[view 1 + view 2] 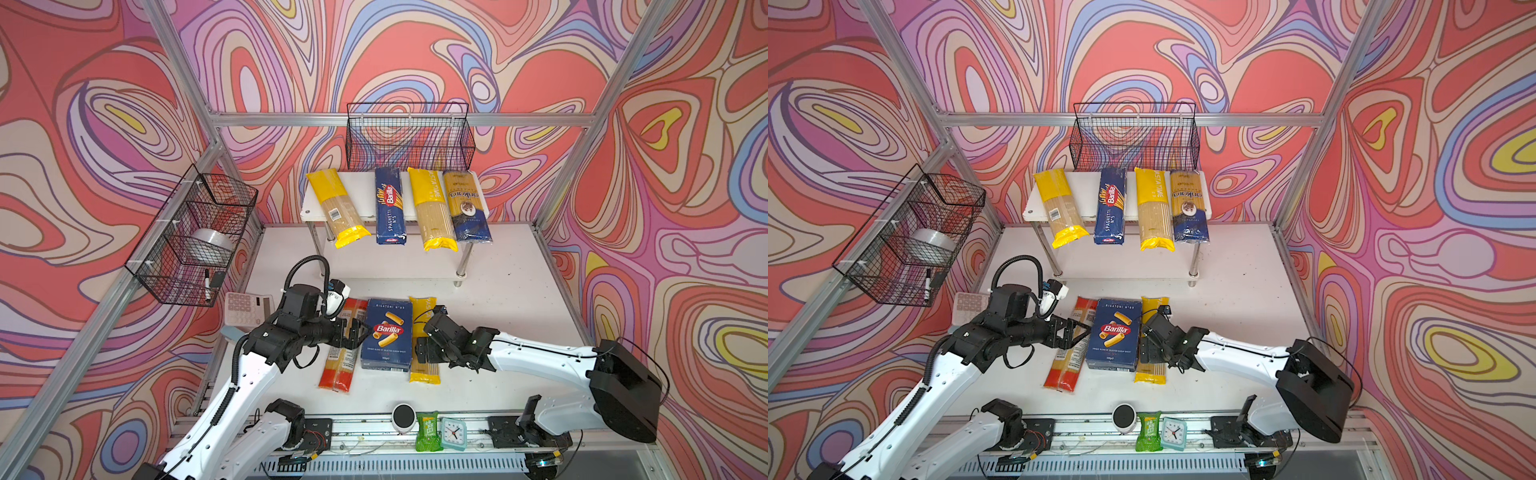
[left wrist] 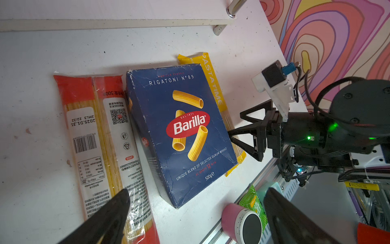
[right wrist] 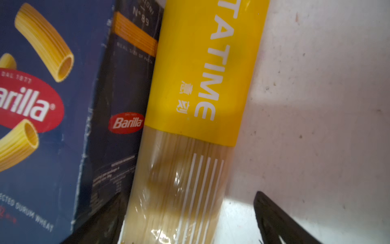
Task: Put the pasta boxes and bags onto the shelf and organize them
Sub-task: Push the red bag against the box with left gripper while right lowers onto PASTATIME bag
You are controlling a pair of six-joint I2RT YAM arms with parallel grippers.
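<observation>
The wide rigatoni box (image 1: 387, 334) lies flat on the table between a red-ended bag (image 1: 338, 370) and a yellow-ended bag (image 1: 424, 374). My left gripper (image 1: 357, 330) is open at the box's left edge, above the red-ended bag (image 2: 101, 147). My right gripper (image 3: 188, 195) is open and straddles the yellow-ended bag (image 3: 190, 169) right of the box. The shelf (image 1: 316, 199) stands at the back. Its top board carries a yellow-ended bag (image 1: 337, 208), the spaghetti box (image 1: 390, 205), another yellow-ended bag (image 1: 432, 208) and a gold and dark blue bag (image 1: 466, 205).
A wire basket (image 1: 409, 137) hangs behind the shelf, another (image 1: 195, 237) on the left wall. A calculator (image 1: 247, 307) lies behind my left arm. A speaker (image 1: 404, 417), a green snack packet (image 1: 428, 432) and a small clock (image 1: 454, 434) line the front rail.
</observation>
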